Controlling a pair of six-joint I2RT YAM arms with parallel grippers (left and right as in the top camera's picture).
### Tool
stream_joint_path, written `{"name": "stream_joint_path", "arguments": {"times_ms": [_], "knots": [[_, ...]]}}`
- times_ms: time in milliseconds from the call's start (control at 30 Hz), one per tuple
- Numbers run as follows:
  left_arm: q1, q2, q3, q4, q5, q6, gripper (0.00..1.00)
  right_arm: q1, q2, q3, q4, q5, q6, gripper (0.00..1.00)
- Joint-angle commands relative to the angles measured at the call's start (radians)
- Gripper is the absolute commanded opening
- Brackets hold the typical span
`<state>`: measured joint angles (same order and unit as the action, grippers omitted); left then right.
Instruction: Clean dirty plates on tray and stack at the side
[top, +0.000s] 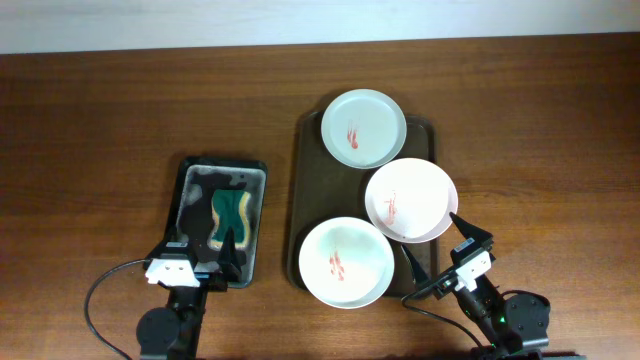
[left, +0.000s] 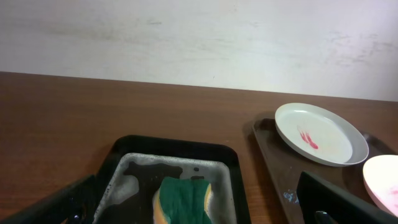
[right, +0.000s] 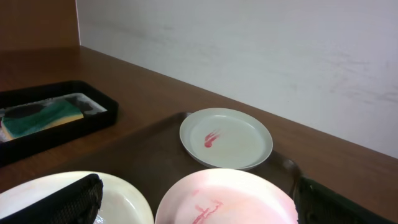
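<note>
Wood table (top: 100, 130), white wall (left: 199, 37) (scuffed); left gripper (top: 207, 250), right gripper (top: 440, 245) spread wide, empty.

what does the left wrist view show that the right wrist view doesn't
Only the left wrist: the left gripper's fingers, spread apart. Only the right wrist: the nearest plate and the right gripper's fingers, also spread apart. Both: the sponge in the black tray, the brown tray, the far plate with its red smear, and the middle plate, which is just a sliver in the left view.
</note>
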<state>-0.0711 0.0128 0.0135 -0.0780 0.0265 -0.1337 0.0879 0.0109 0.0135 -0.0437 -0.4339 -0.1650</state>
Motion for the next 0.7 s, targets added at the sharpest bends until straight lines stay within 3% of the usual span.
{"name": "stream_joint_path", "arguments": {"times_ms": [0,133,367,467,567,667], "knots": [[0.004,-0.006,-0.005,-0.003,0.000,0.016,1.00,0.003,-0.005,-0.008,-0.001,0.001,-0.003,0.99],[0.004,-0.006,-0.005,0.013,0.010,0.015,1.00,0.003,-0.005,-0.008,-0.001,0.001,-0.003,0.99],[0.004,-0.007,-0.004,0.043,0.322,0.015,0.99,0.003,-0.005,-0.008,0.017,-0.093,0.024,0.99],[0.004,-0.006,0.013,0.064,0.375,-0.011,0.99,0.003,-0.005,0.011,0.043,-0.172,0.089,0.99],[0.004,0.035,0.183,-0.013,0.358,-0.010,0.99,0.003,0.005,0.177,-0.015,-0.185,0.095,0.99],[0.004,0.252,0.502,-0.240,0.344,0.001,0.99,0.003,0.131,0.479,-0.249,-0.183,0.095,0.99]]}}
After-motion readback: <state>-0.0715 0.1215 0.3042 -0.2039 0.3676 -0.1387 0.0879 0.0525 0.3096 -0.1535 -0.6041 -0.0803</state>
